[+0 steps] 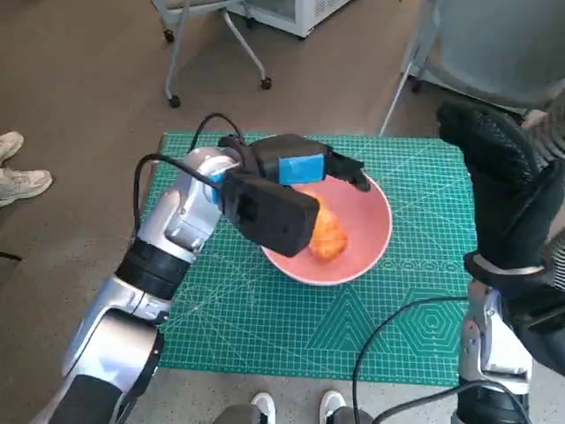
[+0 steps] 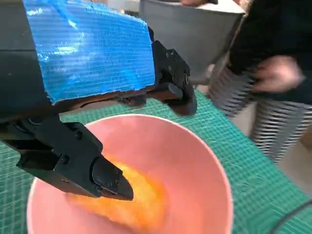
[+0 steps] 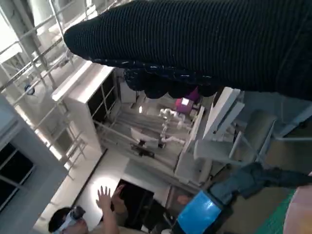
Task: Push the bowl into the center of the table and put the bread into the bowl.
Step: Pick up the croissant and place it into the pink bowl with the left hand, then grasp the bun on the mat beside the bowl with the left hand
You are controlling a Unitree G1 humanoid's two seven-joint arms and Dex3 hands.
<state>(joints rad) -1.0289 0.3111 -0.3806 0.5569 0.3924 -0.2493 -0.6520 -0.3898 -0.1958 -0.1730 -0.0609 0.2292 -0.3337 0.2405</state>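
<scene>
The bread (image 1: 328, 237) lies inside the pink bowl (image 1: 375, 231), on the bowl's floor toward the side where the left arm comes in; in the left wrist view it shows as a blurred orange lump (image 2: 131, 202) low in the bowl (image 2: 195, 165). The bowl sits on the green mat (image 1: 265, 309) that covers the surface, roughly at the mat's middle.

The left hand (image 1: 296, 172) hangs over the bowl with its blue-taped back up. Its fingers (image 2: 105, 178) are spread apart above the bread and grip nothing; one fingertip reaches down close to the bread, though whether it touches cannot be told. Other fingers (image 1: 351, 170) stretch past the bowl's far rim.

The right hand (image 1: 494, 146), in its black glove, is raised well to the side of the bowl, off the mat's edge. Whether its fingers are closed or apart cannot be told.

Beyond the bowl, a person in striped trousers (image 2: 253, 112) stands by the surface.
</scene>
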